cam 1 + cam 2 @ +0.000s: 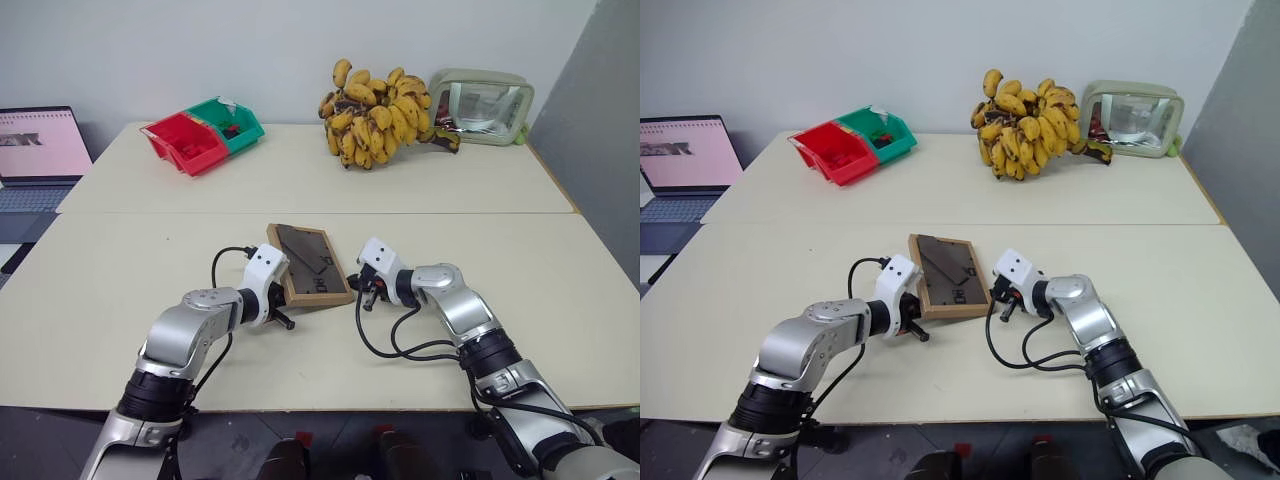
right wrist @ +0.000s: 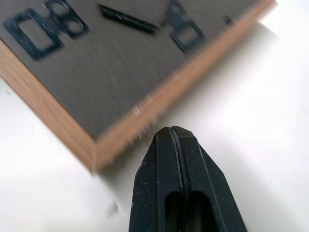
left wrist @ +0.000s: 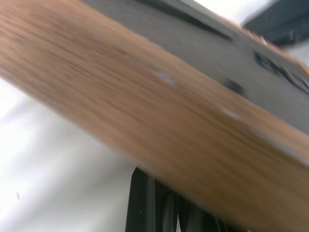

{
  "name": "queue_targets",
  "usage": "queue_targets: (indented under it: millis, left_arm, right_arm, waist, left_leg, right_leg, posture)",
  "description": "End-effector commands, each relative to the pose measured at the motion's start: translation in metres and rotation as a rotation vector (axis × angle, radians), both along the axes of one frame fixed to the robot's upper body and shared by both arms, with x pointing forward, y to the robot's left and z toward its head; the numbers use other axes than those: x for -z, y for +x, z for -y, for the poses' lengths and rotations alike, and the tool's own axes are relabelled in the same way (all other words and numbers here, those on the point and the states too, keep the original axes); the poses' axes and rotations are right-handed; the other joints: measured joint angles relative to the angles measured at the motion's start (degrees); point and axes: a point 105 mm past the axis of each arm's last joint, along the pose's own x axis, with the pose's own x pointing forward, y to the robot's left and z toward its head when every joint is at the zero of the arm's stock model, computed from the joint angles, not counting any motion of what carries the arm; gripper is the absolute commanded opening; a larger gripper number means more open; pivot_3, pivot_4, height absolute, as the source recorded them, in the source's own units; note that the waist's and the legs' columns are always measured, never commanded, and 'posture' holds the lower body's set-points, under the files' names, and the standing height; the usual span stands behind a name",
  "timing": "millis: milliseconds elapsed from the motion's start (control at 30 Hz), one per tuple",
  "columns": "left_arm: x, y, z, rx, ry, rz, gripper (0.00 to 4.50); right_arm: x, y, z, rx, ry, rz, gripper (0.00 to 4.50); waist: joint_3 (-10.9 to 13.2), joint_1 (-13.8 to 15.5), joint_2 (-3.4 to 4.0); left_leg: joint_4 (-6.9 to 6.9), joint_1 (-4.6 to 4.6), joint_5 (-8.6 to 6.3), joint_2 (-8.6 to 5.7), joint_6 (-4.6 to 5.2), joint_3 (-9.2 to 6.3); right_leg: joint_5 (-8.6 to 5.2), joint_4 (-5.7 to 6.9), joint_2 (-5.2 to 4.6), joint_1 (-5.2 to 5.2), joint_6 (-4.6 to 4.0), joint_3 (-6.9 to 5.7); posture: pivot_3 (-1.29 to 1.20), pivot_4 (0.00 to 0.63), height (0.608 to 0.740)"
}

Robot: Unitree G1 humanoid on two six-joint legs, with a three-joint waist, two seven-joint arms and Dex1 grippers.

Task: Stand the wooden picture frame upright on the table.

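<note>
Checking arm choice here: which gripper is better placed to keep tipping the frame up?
Probably the left gripper: shut, it sits against the frame's near-left edge. The right gripper, also shut, stands just off its corner on the table.

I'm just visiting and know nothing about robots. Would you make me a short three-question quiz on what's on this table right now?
1. True or false: the wooden picture frame already stands upright on the table.
2. Which side of the frame faces up: A) the portrait picture, B) the dark grey back panel, C) a mirror?
3. Fill in: the right gripper has its fingers ____.

Key: 1 false, it is only tipped partly up between the left gripper and the right one. 2 B. 3 shut.
</note>
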Motion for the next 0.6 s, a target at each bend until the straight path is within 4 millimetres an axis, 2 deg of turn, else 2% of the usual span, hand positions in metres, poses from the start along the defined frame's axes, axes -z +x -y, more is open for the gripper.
queue_targets:
  millis: [33, 200, 367, 467, 600]
  left_arm:
    - [0.013, -0.013, -0.026, -0.052, 0.058, -0.084, 0.04]
    - [0.011, -0.024, -0.049, -0.098, 0.093, -0.093, 0.04]
    - [0.009, -0.029, -0.059, -0.139, 0.107, -0.079, 0.04]
    - [0.001, -0.016, -0.076, -0.241, 0.122, -0.006, 0.04]
    - [-0.006, 0.002, -0.086, -0.343, 0.120, 0.065, 0.04]
  right_arm:
    - [-0.013, 0.000, -0.004, 0.001, 0.033, 0.034, 0.00]
    - [-0.011, 0.003, -0.008, -0.009, 0.024, 0.037, 0.00]
    - [-0.012, 0.008, -0.014, -0.027, 0.021, 0.046, 0.00]
    - [-0.016, 0.015, -0.018, -0.022, 0.034, 0.060, 0.00]
    - [-0.019, 0.024, -0.029, -0.023, 0.042, 0.076, 0.00]
  waist:
    - [0.00, -0.25, 0.00]
    - [0.00, -1.02, 0.00]
    - [0.00, -1.20, 0.00]
    - [0.00, -1.19, 0.00]
    - [0.00, -1.00, 0.00]
  left_leg:
    - [-0.01, 0.02, 0.00, 0.00, 0.00, 0.00]
    - [-0.02, 0.03, 0.00, 0.03, 0.00, -0.02]
    - [-0.03, 0.07, 0.00, 0.07, 0.01, -0.01]
    - [-0.03, 0.07, 0.00, 0.07, 0.01, -0.02]
    - [-0.02, 0.06, 0.00, 0.05, 0.01, -0.07]
  right_leg:
    - [0.00, 0.01, 0.04, 0.00, -0.01, 0.00]
    - [0.00, 0.02, 0.21, -0.01, -0.02, 0.00]
    - [0.00, 0.04, 0.29, -0.02, -0.03, 0.03]
    - [0.00, 0.04, 0.31, -0.02, -0.04, 0.03]
    - [0.01, 0.04, 0.31, -0.02, -0.05, -0.02]
  posture:
    - [0.00, 0.150, 0.740]
    - [0.00, 0.150, 0.740]
    - [0.00, 0.150, 0.740]
    - [0.00, 0.150, 0.740]
    - [0.00, 0.150, 0.740]
